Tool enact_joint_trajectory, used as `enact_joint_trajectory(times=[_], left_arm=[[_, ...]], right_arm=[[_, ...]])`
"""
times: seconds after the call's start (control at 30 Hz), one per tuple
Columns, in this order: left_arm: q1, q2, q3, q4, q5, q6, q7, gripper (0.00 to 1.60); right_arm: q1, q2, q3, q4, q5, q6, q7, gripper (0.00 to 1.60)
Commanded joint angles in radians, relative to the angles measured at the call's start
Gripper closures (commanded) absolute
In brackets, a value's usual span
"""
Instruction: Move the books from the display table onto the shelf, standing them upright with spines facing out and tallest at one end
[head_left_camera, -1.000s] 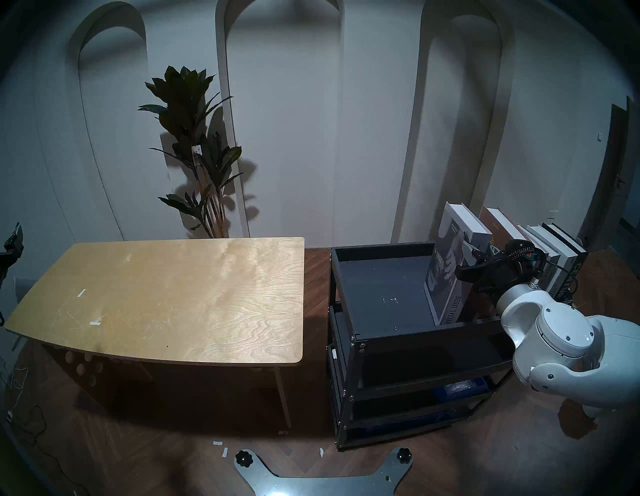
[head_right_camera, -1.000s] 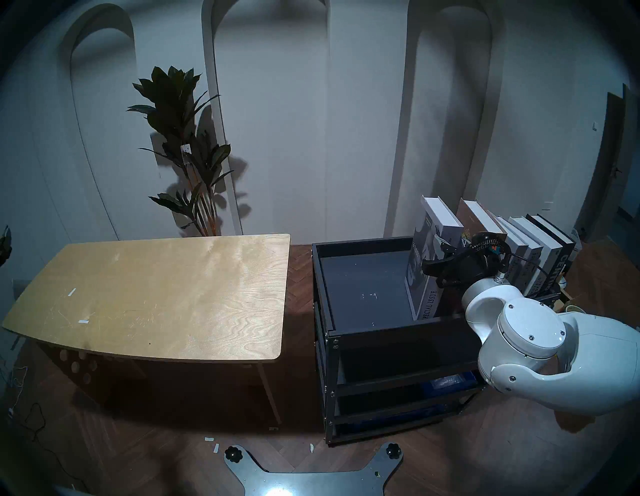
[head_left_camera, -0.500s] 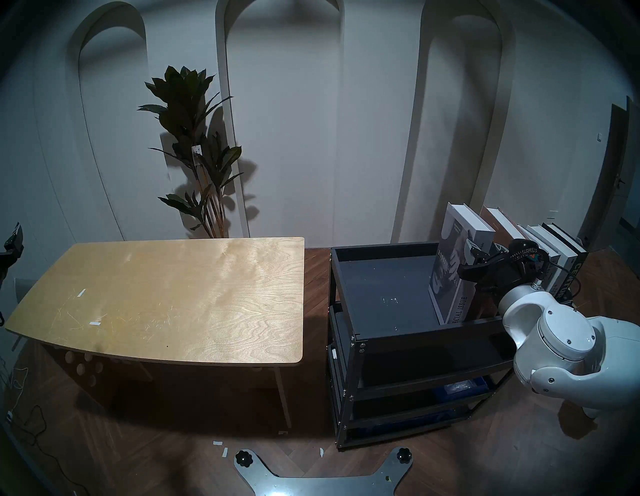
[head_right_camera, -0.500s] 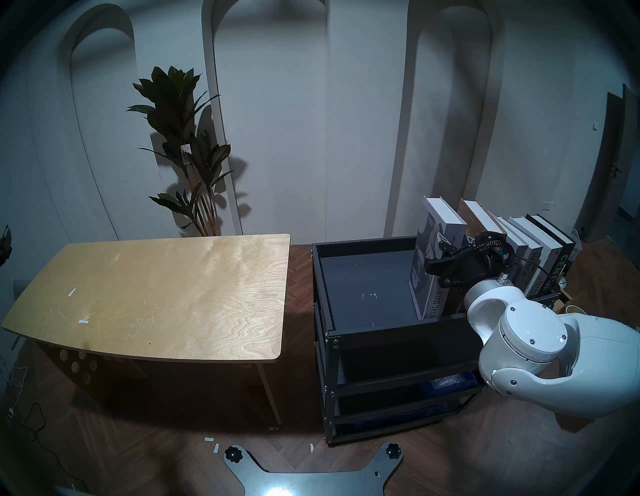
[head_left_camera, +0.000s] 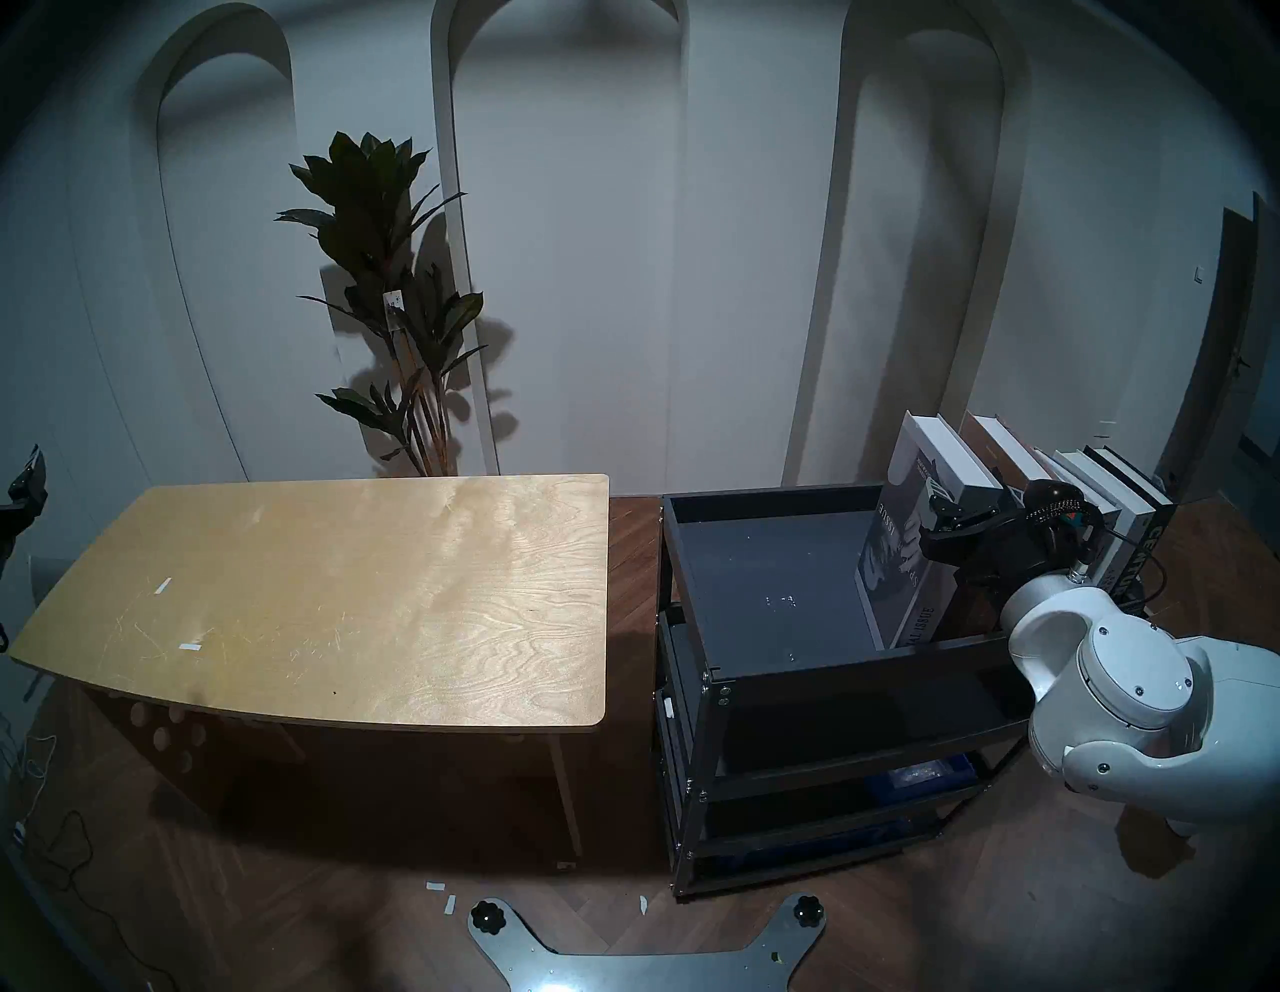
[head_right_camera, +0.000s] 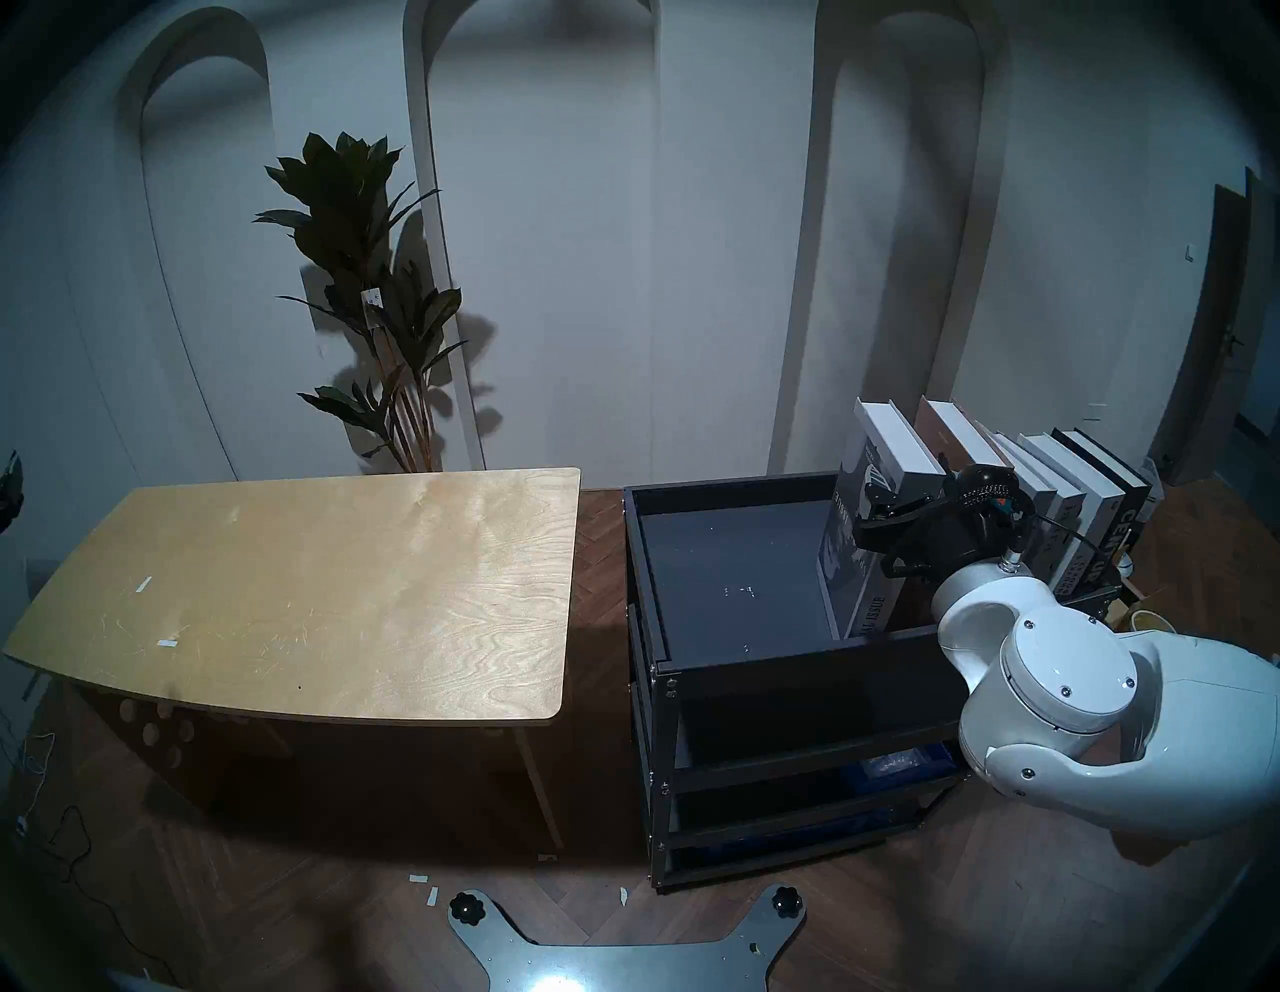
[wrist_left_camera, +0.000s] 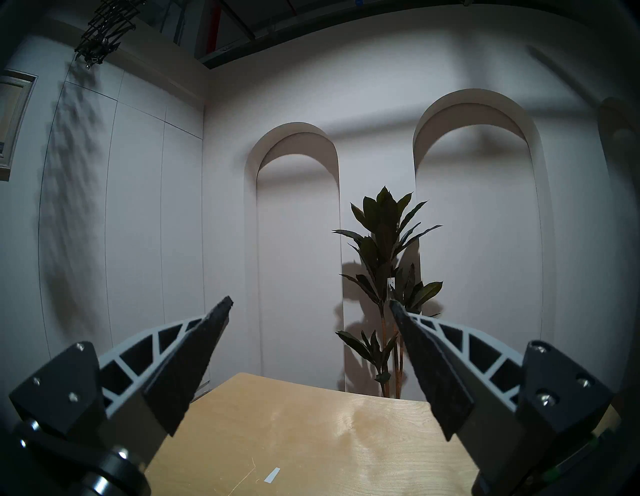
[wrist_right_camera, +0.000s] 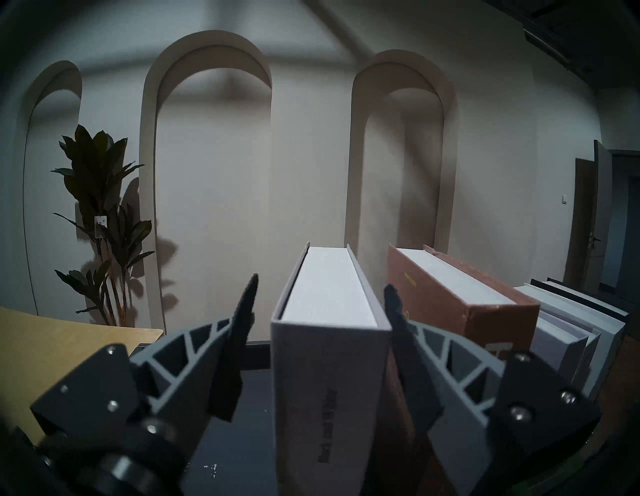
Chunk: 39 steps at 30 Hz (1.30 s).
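The right gripper (wrist_right_camera: 320, 294) reaches level over the front rim of the shelf (head_left_camera: 776, 561), a black metal rack with a dark grey top tray. Its 2 fingers straddle the spine end of a grey book (wrist_right_camera: 330, 374) that stands upright on the tray. In the right wrist view the left finger (wrist_right_camera: 239, 332) stands clear of the cover with a visible gap, while the right finger (wrist_right_camera: 405, 332) lies against or just beside the other cover; the jaws are parted and do not clamp the book. In the head views this book (head_left_camera: 914, 547) shows a photo cover and "ISSUE" lettering low on its spine, and it leans slightly toward the row to its right.

That row holds a brown book (wrist_right_camera: 460, 304) just beside the grey one, then pale grey and white books (wrist_right_camera: 568, 325), then a black book (head_left_camera: 1153, 547) with "CENTU" on its spine at the far right end. All stand on the tray's right half; the tray's left half is bare.

The display table (head_left_camera: 332, 596), light plywood, carries only 2 small strips of tape (head_left_camera: 190, 645). The left gripper (wrist_left_camera: 310, 303) is held above the table's edge with its jaws wide apart, holding nothing. A potted plant (head_left_camera: 395, 312) stands behind the table.
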Motion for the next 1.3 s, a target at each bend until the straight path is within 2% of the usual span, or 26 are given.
enact_joint_trajectory(times=[0.0,0.1,0.17,0.2,0.57,0.77,0.87,0.97,1.13,1.27], left_arm=[[-0.004,0.012,-0.015,-0.011,0.001,-0.001,-0.003,0.00],[-0.004,0.012,-0.015,-0.011,0.001,-0.001,-0.003,0.00],[-0.004,0.012,-0.015,-0.011,0.001,-0.001,-0.003,0.00],[-0.005,0.012,-0.015,-0.011,0.001,-0.001,-0.003,0.00],[-0.006,0.012,-0.013,-0.010,0.001,-0.003,-0.002,0.00],[-0.006,0.012,-0.013,-0.010,0.001,-0.003,-0.002,0.00],[-0.006,0.012,-0.013,-0.010,0.001,-0.003,-0.002,0.00],[-0.007,0.012,-0.012,-0.009,0.001,-0.003,-0.002,0.00],[-0.007,0.011,-0.011,-0.009,0.001,-0.003,-0.001,0.00],[-0.007,0.011,-0.011,-0.009,0.001,-0.003,-0.001,0.00]], right_arm=[[-0.048,0.000,0.046,-0.008,-0.019,-0.014,-0.001,0.33],[-0.062,0.001,0.061,-0.012,-0.024,-0.021,-0.005,0.28],[-0.064,0.001,0.083,-0.017,-0.034,-0.033,-0.023,0.14],[-0.063,0.001,0.091,-0.020,-0.033,-0.037,-0.031,0.00],[-0.040,-0.001,0.204,-0.043,-0.031,-0.090,-0.151,0.00],[-0.050,-0.033,0.234,-0.070,-0.009,-0.112,-0.174,0.00],[-0.059,-0.046,0.236,-0.070,-0.003,-0.134,-0.152,0.00],[-0.048,-0.039,0.221,-0.070,0.000,-0.179,-0.073,0.00],[-0.027,-0.018,0.213,-0.070,-0.007,-0.208,-0.014,0.00],[-0.010,-0.016,0.209,-0.070,-0.013,-0.233,0.063,0.00]])
